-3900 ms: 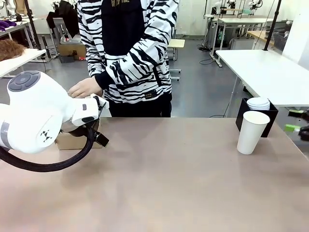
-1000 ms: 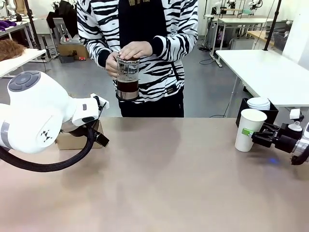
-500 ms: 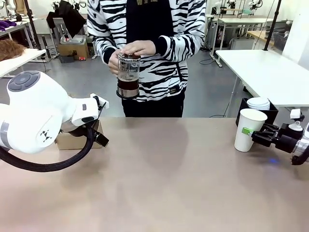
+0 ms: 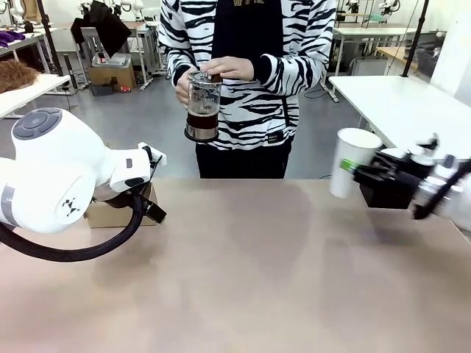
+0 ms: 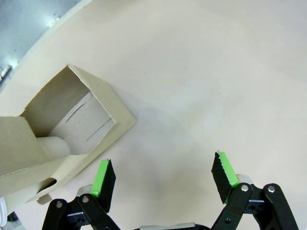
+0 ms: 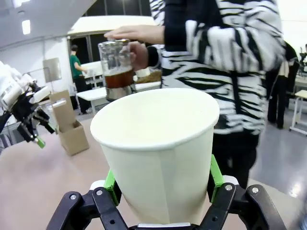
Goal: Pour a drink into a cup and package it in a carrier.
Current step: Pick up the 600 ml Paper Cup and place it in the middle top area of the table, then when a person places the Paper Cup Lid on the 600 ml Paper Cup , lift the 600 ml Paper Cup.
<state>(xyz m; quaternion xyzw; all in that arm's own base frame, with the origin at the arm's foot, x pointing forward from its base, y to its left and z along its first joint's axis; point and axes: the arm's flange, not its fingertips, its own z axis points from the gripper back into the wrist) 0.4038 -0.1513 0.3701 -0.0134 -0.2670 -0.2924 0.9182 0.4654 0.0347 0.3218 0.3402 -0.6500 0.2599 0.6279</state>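
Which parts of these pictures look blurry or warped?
Front view: the right gripper and the cup it holds are smeared; the person and table are sharp. Right wrist view: the cup looks oversized through the wide lens. Left wrist view: crisp, with a soft shadow beside the carrier.

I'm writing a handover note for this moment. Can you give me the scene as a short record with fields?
cup: tall white paper cup, unlidded, upright, off the beige table
right gripper: shut on the cup
carrier: small brown cardboard carrier, on the table
left gripper: open, over the table beside the carrier
drink: dark brown liquid in a clear glass press pot, held in the person's hands
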